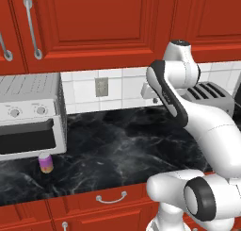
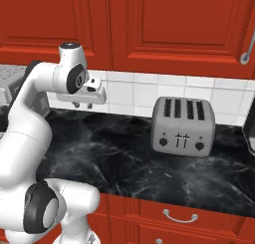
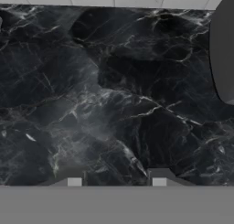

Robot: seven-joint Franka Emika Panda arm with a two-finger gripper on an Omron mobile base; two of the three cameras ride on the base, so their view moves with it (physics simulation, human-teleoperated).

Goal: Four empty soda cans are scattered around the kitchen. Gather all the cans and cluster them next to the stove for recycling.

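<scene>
A white robot arm holds its gripper (image 2: 82, 106) high above a black marbled counter (image 1: 127, 145), fingers spread well apart and holding nothing. A purple-pink soda can (image 1: 45, 163) stands upright at the counter's front, just before a silver toaster oven (image 1: 30, 114). A four-slot toaster (image 2: 183, 121) sits against the tiled wall.

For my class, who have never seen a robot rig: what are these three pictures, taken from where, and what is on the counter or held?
All three are rendered. A white robot arm works in a kitchen. Two cameras ride on its base, behind it to left and right; the third looks down from its hand. Its gripper hangs above the black marbled counter, holding nothing. On the counter stand a silver toaster oven, a purple-pink soda can in front of it, and a four-slot toaster.
</scene>
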